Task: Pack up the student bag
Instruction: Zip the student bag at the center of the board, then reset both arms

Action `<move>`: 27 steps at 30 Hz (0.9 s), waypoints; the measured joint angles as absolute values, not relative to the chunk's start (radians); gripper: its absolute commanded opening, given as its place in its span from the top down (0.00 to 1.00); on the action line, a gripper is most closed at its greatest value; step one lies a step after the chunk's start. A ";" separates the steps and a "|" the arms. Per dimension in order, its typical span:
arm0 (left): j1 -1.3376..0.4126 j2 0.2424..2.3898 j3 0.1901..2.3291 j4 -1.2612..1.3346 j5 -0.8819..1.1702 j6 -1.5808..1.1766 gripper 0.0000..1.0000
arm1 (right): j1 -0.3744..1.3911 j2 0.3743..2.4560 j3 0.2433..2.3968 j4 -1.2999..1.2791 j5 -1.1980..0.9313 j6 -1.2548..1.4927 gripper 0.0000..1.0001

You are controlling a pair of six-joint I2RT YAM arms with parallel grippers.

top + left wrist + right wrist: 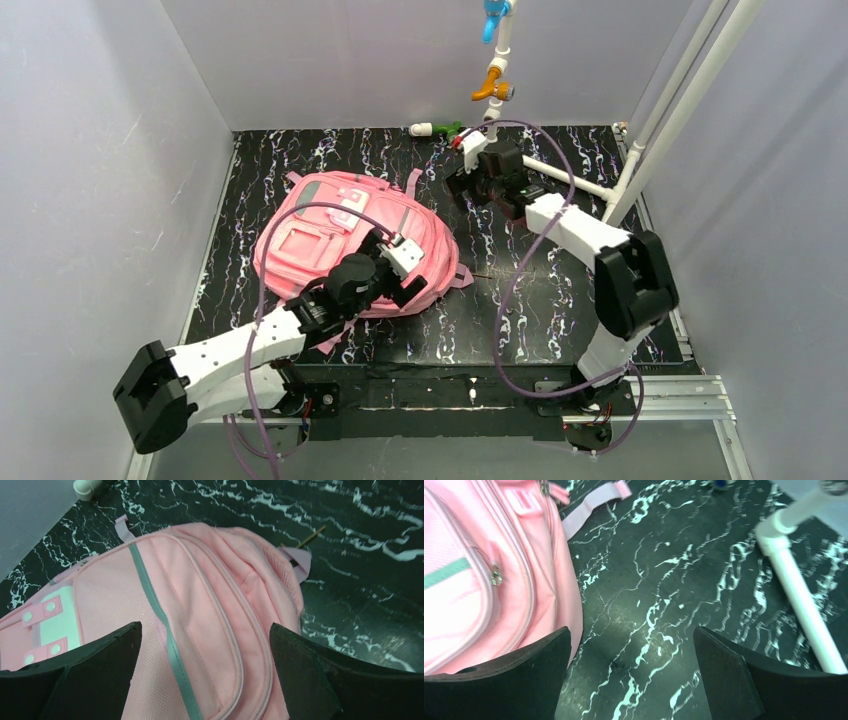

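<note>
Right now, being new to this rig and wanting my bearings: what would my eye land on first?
The bright pink student bag lies flat on the black marbled table, left of centre. The left gripper hangs open above its near right part; the right gripper, also open, is over bare table beside the bag.

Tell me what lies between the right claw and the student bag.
Only bare marbled tabletop, seen in the right wrist view: the open right claw hangs just beside the student bag.
</note>
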State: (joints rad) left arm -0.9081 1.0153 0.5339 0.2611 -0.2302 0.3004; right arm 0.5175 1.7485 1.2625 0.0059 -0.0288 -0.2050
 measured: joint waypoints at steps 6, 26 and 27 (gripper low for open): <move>-0.908 0.954 0.695 0.143 -0.250 0.174 0.02 | 0.526 1.551 1.269 -0.145 0.128 -0.103 0.02; -0.907 0.682 1.146 -0.052 -0.493 0.154 0.02 | 0.530 0.675 1.224 -0.305 0.442 0.094 0.02; -0.907 0.672 1.146 -0.050 -0.503 0.165 0.02 | 0.530 0.666 1.228 -0.303 0.454 0.094 0.02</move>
